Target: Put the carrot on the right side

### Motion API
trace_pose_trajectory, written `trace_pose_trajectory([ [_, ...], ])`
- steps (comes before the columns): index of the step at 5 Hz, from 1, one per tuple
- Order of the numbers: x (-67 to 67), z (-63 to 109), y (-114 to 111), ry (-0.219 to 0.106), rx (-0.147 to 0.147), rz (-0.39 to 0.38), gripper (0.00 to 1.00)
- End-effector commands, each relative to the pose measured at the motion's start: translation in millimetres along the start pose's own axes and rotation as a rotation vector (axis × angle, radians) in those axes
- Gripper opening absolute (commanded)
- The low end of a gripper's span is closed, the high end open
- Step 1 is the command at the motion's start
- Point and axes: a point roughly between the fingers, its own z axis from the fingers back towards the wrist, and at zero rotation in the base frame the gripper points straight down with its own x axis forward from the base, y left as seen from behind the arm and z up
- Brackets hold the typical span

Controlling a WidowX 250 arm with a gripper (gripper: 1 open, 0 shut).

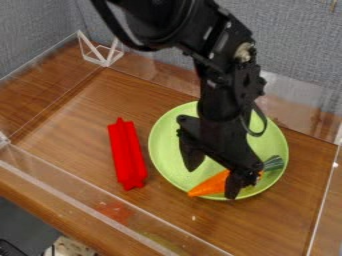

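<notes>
Left of the green plate (168,160) lies the long red bar (127,155), while over the plate the black claw (217,175) hangs with its jaws wide open, and beneath it, on the plate's near right part, lies the carrot (209,186), any contact being impossible to tell.

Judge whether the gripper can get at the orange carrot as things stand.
Likely yes: the open gripper is right over the carrot, with nothing seen lying on top of it. The plate looks shallow, and the red bar lies well aside.
</notes>
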Motion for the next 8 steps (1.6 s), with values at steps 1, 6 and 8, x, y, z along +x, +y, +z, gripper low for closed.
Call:
trace_pose_trajectory([
  [1, 15.4, 8.1, 0.6, -0.049, 0.007, 0.061, 1.0],
  [6, 32.8, 45.6, 62.1, -0.097, 0.052, 0.034, 1.0],
  [8, 46.4, 92.8, 102.4, -0.161, 0.118, -0.022, 1.0],
])
